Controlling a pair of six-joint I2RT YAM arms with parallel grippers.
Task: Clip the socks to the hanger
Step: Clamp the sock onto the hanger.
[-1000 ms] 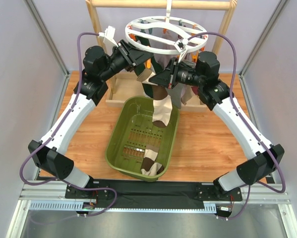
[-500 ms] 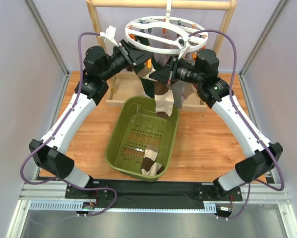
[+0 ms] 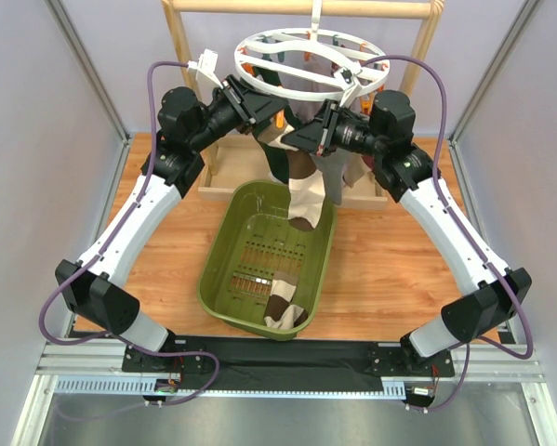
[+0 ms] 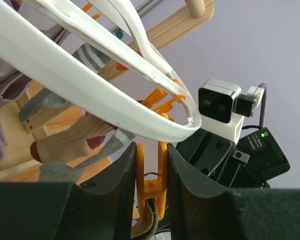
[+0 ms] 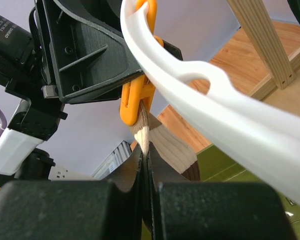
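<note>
Up at 12 o'clock, under hanger rim: pinching brown-and-cream sock by cuff w/ right tool, clenched tight; squeezing orange clip w/ left tool, grasping its levers. Prob. light, soft, floppy, no crush risk; best taken at cuff edge, close to clip mouth. Seen only from wrist cams: cuff tip meeting clip. Seen only from top cam: toe dangling over basket at 12 o'clock end, 2nd sock lying at 6 o'clock end.

One hanger, one rack, one basket, two arms, one sock in the basket, a second sock hanging, more behind, uncountable.
</note>
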